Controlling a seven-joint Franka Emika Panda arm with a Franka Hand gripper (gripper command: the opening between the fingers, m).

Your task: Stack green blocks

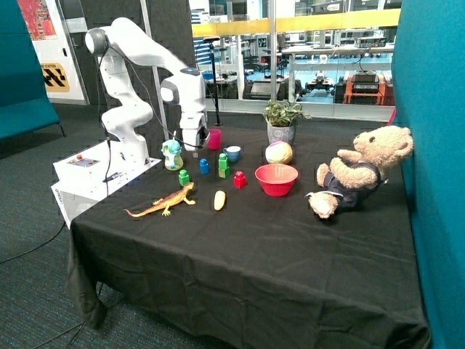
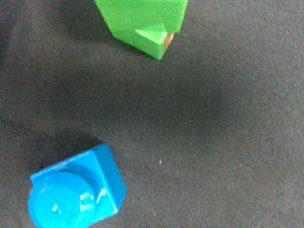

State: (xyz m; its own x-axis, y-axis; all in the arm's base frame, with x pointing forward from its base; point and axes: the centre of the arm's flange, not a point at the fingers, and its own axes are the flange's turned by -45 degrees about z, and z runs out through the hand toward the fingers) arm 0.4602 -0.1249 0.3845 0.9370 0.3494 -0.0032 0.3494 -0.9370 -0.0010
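A single green block (image 1: pixel 184 177) stands on the black cloth, near the lizard's head. A taller green pile (image 1: pixel 223 164) with a yellowish base stands between the blue block (image 1: pixel 204 166) and the red block (image 1: pixel 240 179); it looks like two green blocks, one on the other. My gripper (image 1: pixel 195 147) hangs a little above the cloth, just behind the blue block and apart from all blocks. The wrist view shows the blue block (image 2: pixel 76 190) with its stud and part of the green pile (image 2: pixel 142 21), with bare cloth between them. The gripper holds nothing I can see.
A pink cup (image 1: pixel 214 138) and a blue cup (image 1: pixel 232 153) stand behind the blocks, a green-white toy figure (image 1: pixel 172 155) beside the gripper. A red bowl (image 1: pixel 276 179), ball (image 1: pixel 279 152), potted plant (image 1: pixel 281 120), teddy bear (image 1: pixel 356 171), orange lizard (image 1: pixel 163 202) and a yellow piece (image 1: pixel 219 200) lie around.
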